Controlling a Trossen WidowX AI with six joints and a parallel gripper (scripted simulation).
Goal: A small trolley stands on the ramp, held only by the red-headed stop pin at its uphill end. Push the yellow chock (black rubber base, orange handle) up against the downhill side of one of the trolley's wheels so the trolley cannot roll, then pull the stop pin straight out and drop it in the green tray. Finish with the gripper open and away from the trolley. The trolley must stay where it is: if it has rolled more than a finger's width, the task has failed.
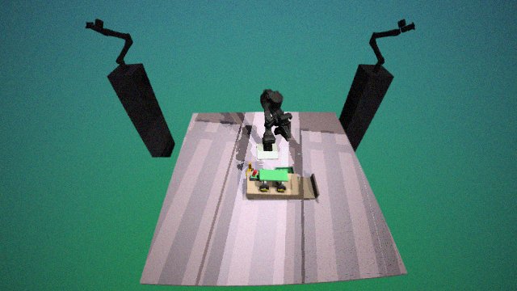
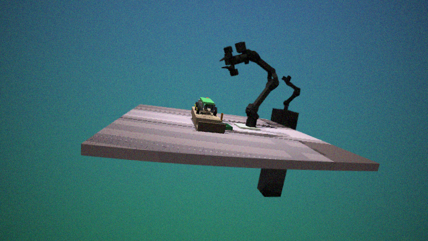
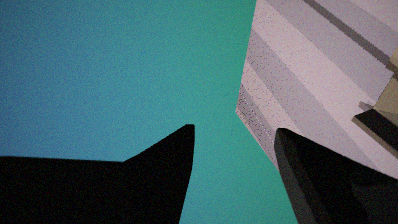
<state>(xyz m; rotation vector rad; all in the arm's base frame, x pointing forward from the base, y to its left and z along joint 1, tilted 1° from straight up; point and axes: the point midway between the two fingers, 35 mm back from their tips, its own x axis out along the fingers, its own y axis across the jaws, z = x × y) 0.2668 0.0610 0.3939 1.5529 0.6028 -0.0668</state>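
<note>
The green-topped trolley [image 1: 273,175] [image 2: 206,100] stands on the tan ramp [image 1: 275,196] [image 2: 210,118], whose corner shows at the right edge of the wrist view [image 3: 389,97]. The stop pin's red head [image 1: 254,173] is at the trolley's left, uphill end in the top view. The chock's orange handle [image 1: 250,166] [image 2: 221,116] stands upright beside the ramp's far side, near the uphill end; its base is mostly hidden. The green tray [image 1: 290,170] [image 2: 229,126] is behind the ramp, partly hidden. My gripper [image 2: 221,63] [image 3: 234,135] is partly open and empty, high above the table.
A dark end board [image 1: 314,186] [image 2: 211,127] stands at the ramp's low end. My arm's pale base plate [image 1: 267,154] [image 2: 247,126] is behind the ramp. Two more arms stand on dark pillars [image 1: 141,109] [image 1: 361,107] beyond the table's sides.
</note>
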